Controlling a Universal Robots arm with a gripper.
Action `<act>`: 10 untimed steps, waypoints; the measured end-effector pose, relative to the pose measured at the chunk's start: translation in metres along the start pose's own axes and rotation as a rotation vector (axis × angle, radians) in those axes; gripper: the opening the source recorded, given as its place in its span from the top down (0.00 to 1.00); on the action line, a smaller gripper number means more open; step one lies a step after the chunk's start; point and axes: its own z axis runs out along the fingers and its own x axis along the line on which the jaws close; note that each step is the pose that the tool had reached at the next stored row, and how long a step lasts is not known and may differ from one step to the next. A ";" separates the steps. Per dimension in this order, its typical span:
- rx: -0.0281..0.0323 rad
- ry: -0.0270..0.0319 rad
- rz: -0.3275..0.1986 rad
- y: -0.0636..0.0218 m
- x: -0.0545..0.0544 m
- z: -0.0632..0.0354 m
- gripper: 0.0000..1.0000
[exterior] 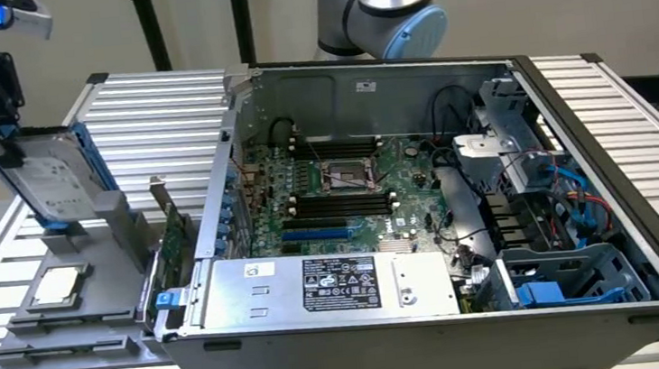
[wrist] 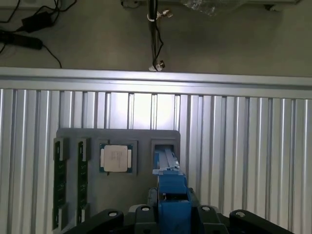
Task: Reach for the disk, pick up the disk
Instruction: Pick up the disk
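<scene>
The disk (exterior: 57, 179) stands on its short end in a grey holder (exterior: 116, 225) on the tabletop (exterior: 153, 111), at the exterior view's left, beside the open computer case (exterior: 442, 348). It leans a little, and its low end sits in the holder's slot. That slot keeps the disk up on end, so its top sticks out where the arm can get at it. A bright blue frame (exterior: 88, 158) runs along the disk's edge.

The pincer (exterior: 6, 148) is at the top end of the disk. In the wrist view the pincer (wrist: 173, 213) looks straight down along the disk (wrist: 168, 160). The blue frame (wrist: 171, 189) sits right between the two fingers, one on each side. They look squeezed in on the frame with no gap, so the pincer seems to have hold of the disk. The thin sides are likely the best place to pinch, because the flat faces are too wide.

The disk does not look lifted out yet, since its low end is in the slot.

A small square chip (exterior: 55, 285) lies flat in its own pocket of the grey tray (wrist: 146, 138), just beside the disk's slot. Nothing touches it.
</scene>
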 end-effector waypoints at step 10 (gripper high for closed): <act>-0.0001 0.0001 -0.006 -0.0015 0.003 -0.0455 0.67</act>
